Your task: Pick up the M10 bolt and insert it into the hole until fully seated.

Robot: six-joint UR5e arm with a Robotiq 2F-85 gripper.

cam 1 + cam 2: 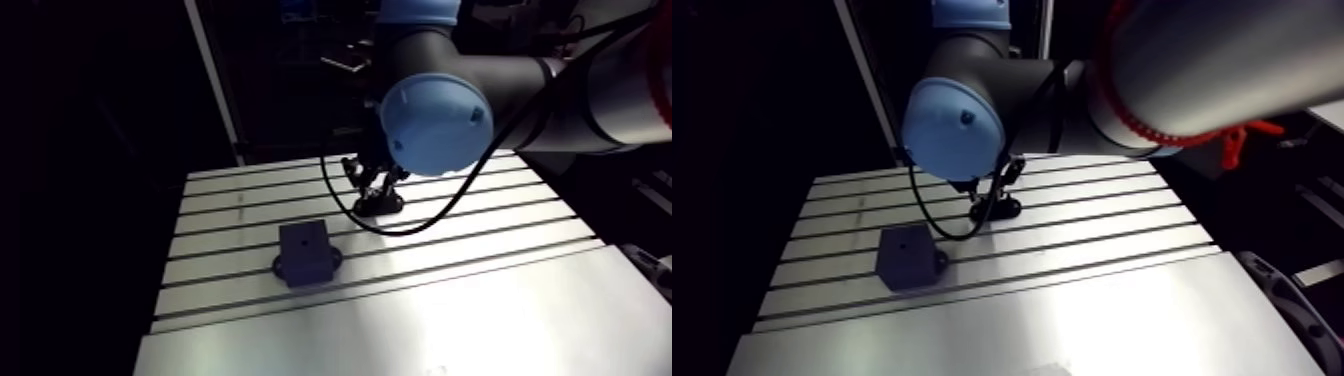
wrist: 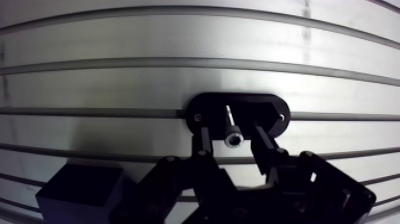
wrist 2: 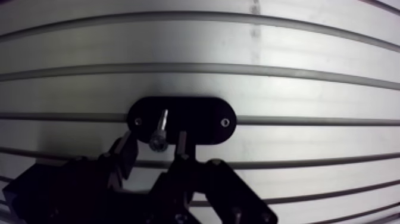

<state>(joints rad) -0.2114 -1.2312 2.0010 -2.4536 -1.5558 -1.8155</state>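
Presently, the pick-up step is judged to be in hand, with the grasp not yet made. In the wrist view the M10 bolt is seen standing in a black oval holder that is fixed across a slot of the aluminium table, its socket head uppermost. The gripper is positioned low over the holder, and its 2 fingers are set on either side of the bolt head. A narrow gap is visible on each side, so the jaws are recorded as open and nothing is held. The black block that carries the receiving hole in its top face is seen in the arm view, near the holder but apart from it, and nothing is seen standing in it. No part of the insertion is judged done. For the next move, the fingers are required to be closed squarely on the head, with the bolt kept centred so that it is not tipped in its seat. A straight lift clear of the holder is then called for before any transfer toward the block is attempted.
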